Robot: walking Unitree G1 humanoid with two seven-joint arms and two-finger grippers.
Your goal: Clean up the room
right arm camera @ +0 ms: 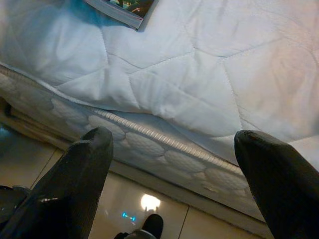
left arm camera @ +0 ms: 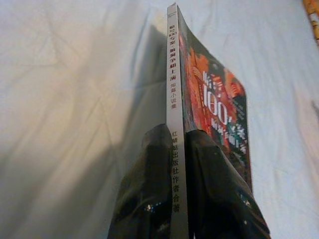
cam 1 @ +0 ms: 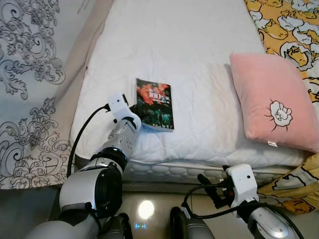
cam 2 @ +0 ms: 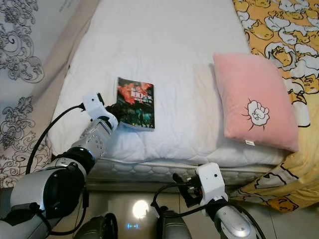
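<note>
Book (cam 1: pixel 155 104): lies on the white bed (cam 1: pixel 189 59), near its front-left edge, dark cover with red up.
Left gripper (left arm camera: pixel 178 144): at the book's near-left side; fingers (left arm camera: pixel 149 189) clamped on the spine edge, one on each side.
Left wrist view: shows spine with printed characters and "100" on the cover; the head views also show the "100".
Head views: left arm reaches up from the lower left, wrist over the bed's edge.
Right gripper (right arm camera: pixel 174 149): low, in front of the bed, over the glossy floor (cam 1: pixel 149 211); fingers (right arm camera: pixel 79 179) wide apart, holding nothing.
Right wrist view: mattress side and quilted cover, book corner at far edge.
Pillow (cam 1: pixel 274 102): pink, on the bed's right side, well apart from the book.
Blanket (cam 1: pixel 289 25): yellow, cartoon print, along the bed's right edge, behind the pillow.
Curtain (cam 1: pixel 30 74): grey pattern, left of bed.
</note>
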